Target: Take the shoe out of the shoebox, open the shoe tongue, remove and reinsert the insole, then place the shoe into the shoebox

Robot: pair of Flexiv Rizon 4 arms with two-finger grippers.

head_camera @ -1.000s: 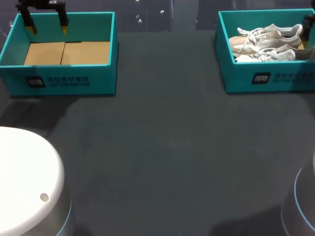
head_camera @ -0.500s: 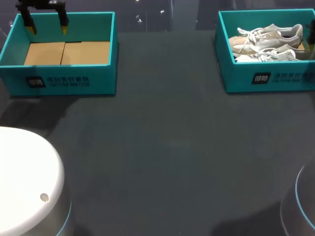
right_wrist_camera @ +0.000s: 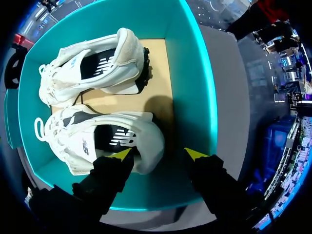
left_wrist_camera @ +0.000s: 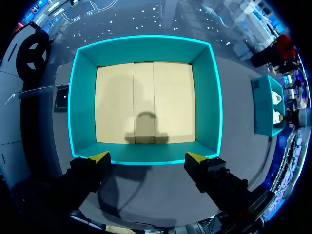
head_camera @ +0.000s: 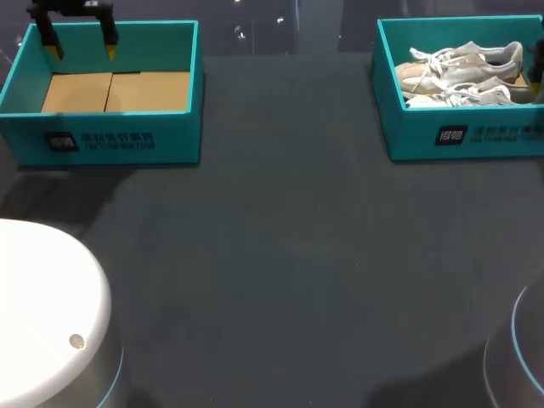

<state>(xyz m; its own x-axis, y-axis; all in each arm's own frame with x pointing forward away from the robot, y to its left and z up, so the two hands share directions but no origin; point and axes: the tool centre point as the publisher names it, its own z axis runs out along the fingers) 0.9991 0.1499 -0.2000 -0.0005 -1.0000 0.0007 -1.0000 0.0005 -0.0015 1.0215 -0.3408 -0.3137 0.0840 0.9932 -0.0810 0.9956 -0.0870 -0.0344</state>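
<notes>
Two shoes (right_wrist_camera: 92,68) share the R shoebox (right_wrist_camera: 197,73). R gripper (right_wrist_camera: 160,155) hangs above, wide open, empty; nearer shoe (right_wrist_camera: 97,139) lies heel-first beneath it, length running along the finger line, so prob. needs a wrist turn. L gripper (left_wrist_camera: 147,157): open, empty, well apart.

- teal shoebox (right_wrist_camera: 197,83), tan cardboard floor, two white shoes inside, both standing on their soles
- right gripper (right_wrist_camera: 160,154) over the box's near end, fingers (right_wrist_camera: 109,178) spread apart, gripping nothing
- one yellow tip over near shoe (right_wrist_camera: 87,139) heel; far shoe (right_wrist_camera: 92,66) beyond it
</notes>
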